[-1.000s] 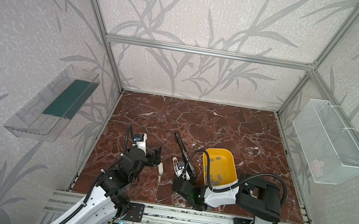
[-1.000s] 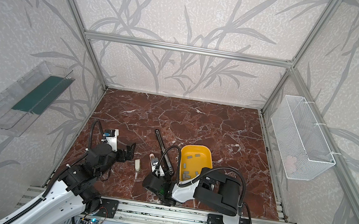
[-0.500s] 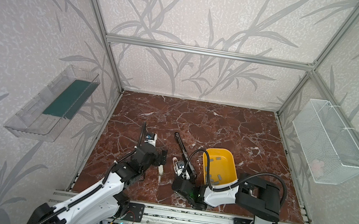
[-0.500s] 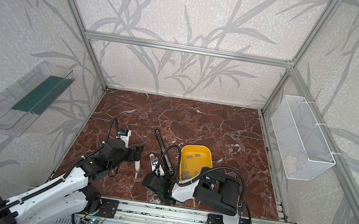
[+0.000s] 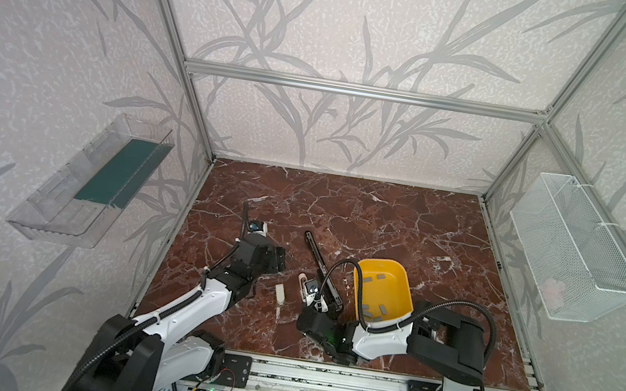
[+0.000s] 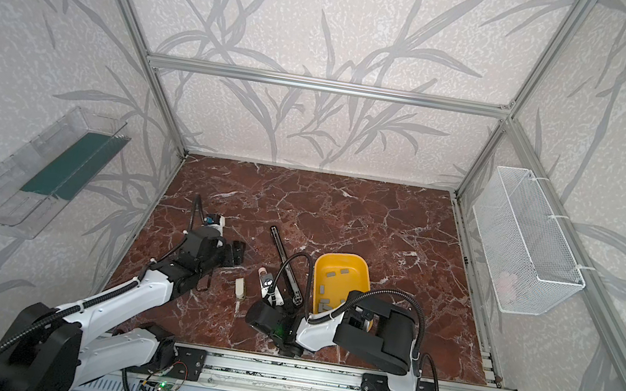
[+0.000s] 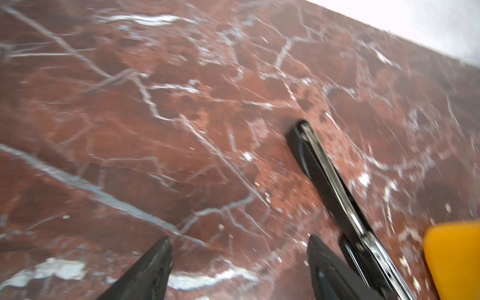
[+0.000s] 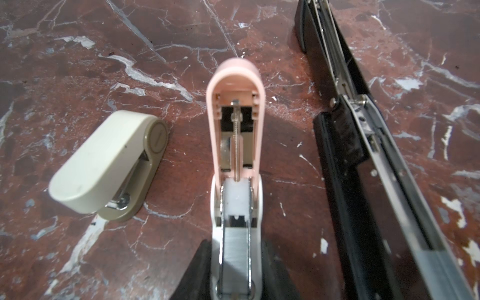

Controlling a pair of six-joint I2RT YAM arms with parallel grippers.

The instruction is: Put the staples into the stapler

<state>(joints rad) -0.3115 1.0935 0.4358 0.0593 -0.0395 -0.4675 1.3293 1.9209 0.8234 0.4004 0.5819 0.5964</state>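
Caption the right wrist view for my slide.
The right gripper holds the open pink stapler, staples loaded, between beige stapler and black stapler.

Pale walls [image 5: 329,18] with a grey leaf pattern surround a red-brown marble desk [image 5: 382,224]; a clear tray [image 5: 61,209] and a white wire basket [image 5: 572,252] hang there.

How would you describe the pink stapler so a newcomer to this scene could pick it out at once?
On the red marble tabletop, find the yellow bin; in a top view, a long black stapler lies opened just left of it. The pink stapler is next, its base between the right gripper's fingers. Unlike the closed beige stapler beside it, it is hinged open, staples showing.
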